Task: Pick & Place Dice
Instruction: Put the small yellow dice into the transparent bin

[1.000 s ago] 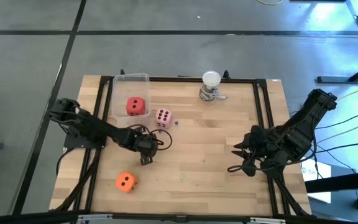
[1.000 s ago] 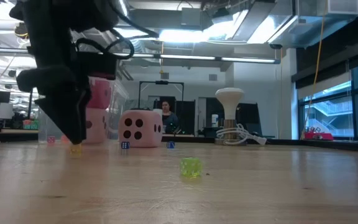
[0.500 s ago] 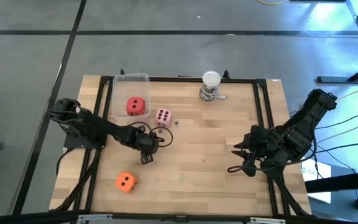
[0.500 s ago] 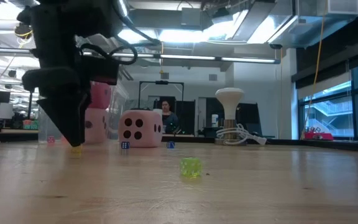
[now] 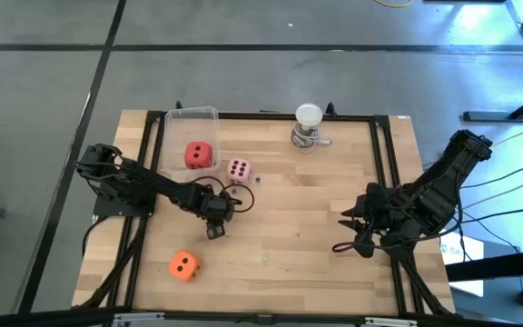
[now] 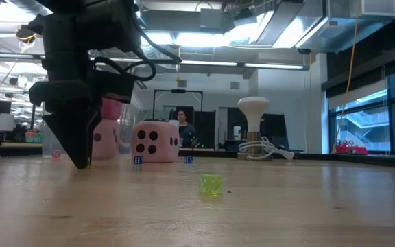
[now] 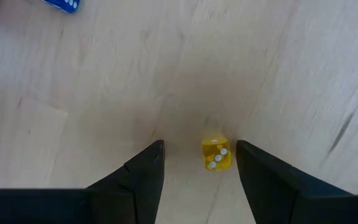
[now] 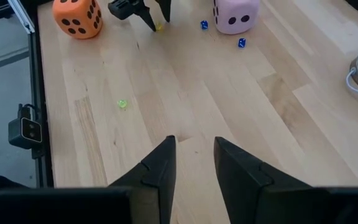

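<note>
Down low, left gripper (image 5: 213, 232): tips at the worktop (image 5: 316, 218) left of centre, fingers (image 7: 143, 174) spread, small yellow die (image 7: 216, 154) between them, nearer one finger, not gripped.
Right gripper (image 5: 345, 233): waits at right side, fingers (image 8: 157, 168) narrowly parted, holding nothing.
Red die (image 5: 199, 154): inside clear tub (image 5: 192, 113), upper left.
Pink die (image 5: 238, 171): just right of tub.
Orange die (image 5: 183, 265): lower left.
Small green die (image 6: 210, 184): centre foreground, low view.
Small blue dice (image 8: 242, 42): beside pink die.
</note>
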